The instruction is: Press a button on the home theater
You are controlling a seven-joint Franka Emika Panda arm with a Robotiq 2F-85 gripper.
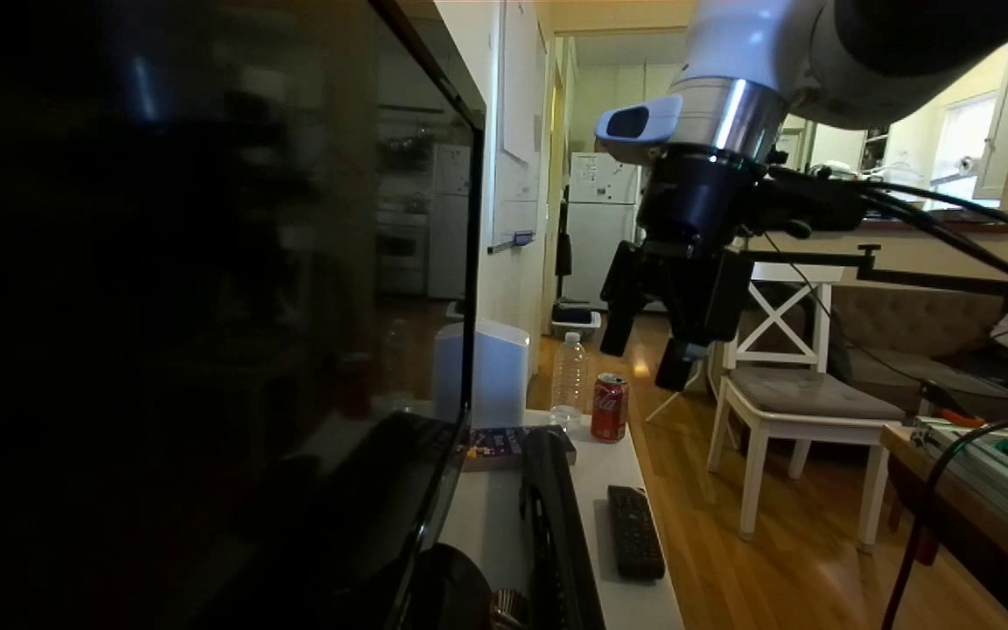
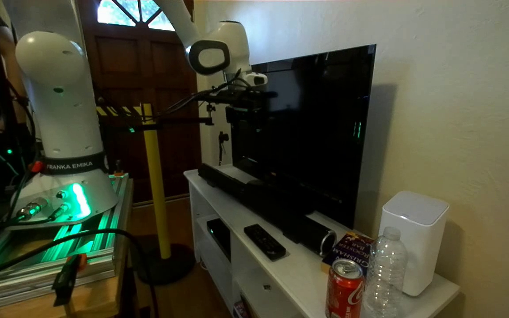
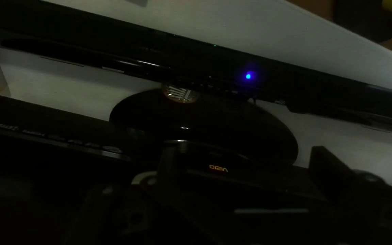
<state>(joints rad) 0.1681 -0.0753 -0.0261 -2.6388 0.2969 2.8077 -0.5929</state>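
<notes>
Home theater, a long, low, matte black bar, lies on the white desk, lower than my fingers and well apart from them. I have the two fingers spread apart. In the wrist view, a blue light glows on the bar beyond the fingertips, and an orange VIZIO logo shows between them. A large dark television stands upright beside the fingers. Also lower than the fingers, near the bar, I see a black remote on the desk. Farther from the fingers, at one end of the desk, are a book, a red cola can, a clear bottle and a white box-shaped unit.
</notes>
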